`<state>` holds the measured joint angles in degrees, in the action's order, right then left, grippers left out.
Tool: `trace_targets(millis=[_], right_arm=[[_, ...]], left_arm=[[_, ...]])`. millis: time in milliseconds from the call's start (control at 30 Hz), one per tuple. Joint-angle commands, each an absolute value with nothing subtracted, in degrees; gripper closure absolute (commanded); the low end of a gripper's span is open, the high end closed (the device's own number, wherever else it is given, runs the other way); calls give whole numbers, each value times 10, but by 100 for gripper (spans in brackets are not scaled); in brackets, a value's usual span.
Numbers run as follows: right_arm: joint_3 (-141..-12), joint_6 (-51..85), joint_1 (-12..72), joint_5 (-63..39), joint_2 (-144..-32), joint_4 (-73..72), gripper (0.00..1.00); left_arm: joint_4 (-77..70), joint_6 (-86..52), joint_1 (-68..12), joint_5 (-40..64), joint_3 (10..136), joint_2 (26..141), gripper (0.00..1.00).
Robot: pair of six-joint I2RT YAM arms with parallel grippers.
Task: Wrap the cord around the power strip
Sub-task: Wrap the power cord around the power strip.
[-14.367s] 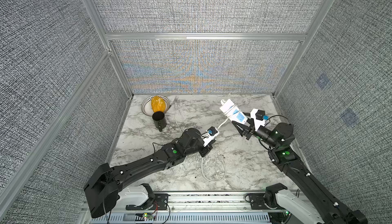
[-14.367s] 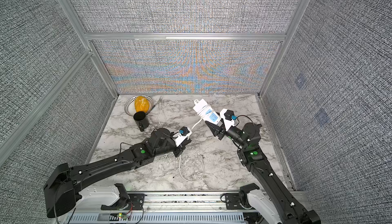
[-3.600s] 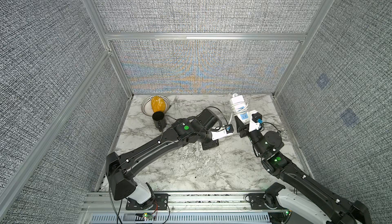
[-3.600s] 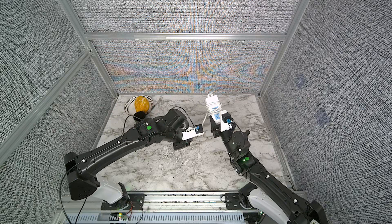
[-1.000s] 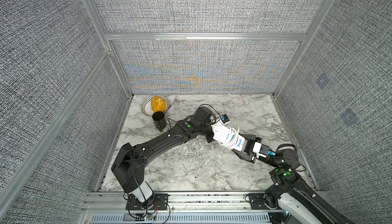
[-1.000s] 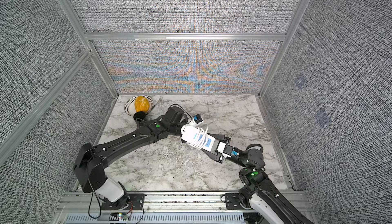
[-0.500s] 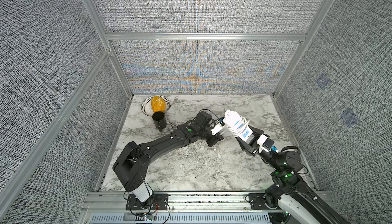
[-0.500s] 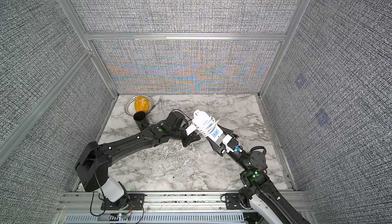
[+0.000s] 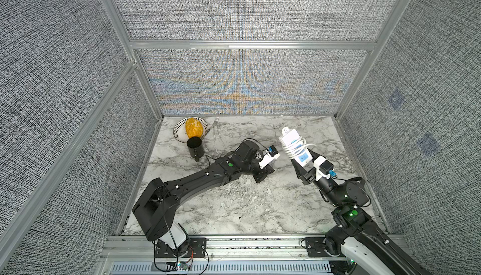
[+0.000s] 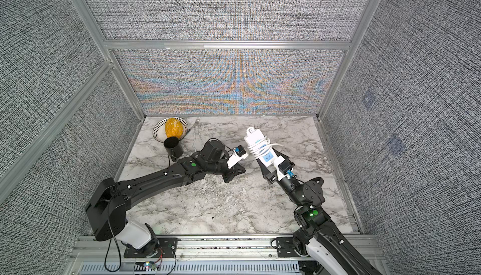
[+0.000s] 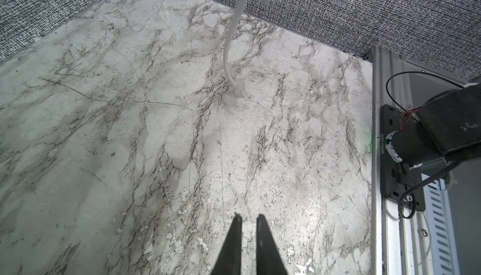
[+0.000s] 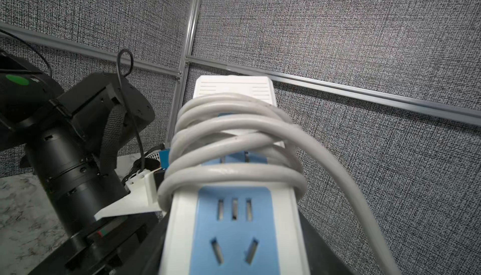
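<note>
The white power strip (image 9: 287,136) (image 10: 253,136) with light-blue sockets is held tilted up above the right half of the marble. My right gripper (image 9: 304,163) (image 10: 269,163) is shut on its lower end. The cord (image 9: 295,150) (image 10: 260,149) is coiled several times round its middle, as the right wrist view shows on the power strip (image 12: 234,234) and cord (image 12: 234,130). A loose tail of the cord (image 11: 229,52) hangs down, its end hanging over the marble. My left gripper (image 9: 264,174) (image 10: 234,174) (image 11: 248,217) sits low, left of the strip, slightly open and holding nothing.
A patterned bowl (image 9: 178,130) holding a yellow-orange thing, a fork (image 9: 213,124) and a black cup (image 9: 194,147) stand at the back left. Grey fabric walls close three sides. A metal rail (image 9: 234,245) with the arm bases runs along the front edge.
My right arm turned the wrapped strip a little. My left gripper moved a little to the right and now hangs low over the marble with nothing in it.
</note>
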<state>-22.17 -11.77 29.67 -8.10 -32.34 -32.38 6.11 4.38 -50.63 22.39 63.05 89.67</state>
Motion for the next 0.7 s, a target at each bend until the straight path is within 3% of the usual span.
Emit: trace_targets(millis=[0,267,500,667], right_arm=[[-249,-128,295,-99,-336,-334,100],[-330,-105,294,-155,-380,-277,100],[-373,-74,294,-244,-400,-271,100],[-387,-67,294,-259,-400,-272,100]], left_arm=[[-42,28,-506,219,607,891,79],[-275,-22,-516,231,534,918,61],[-370,-34,-529,195,533,970,53],[-399,-50,-529,152,557,1024,52]])
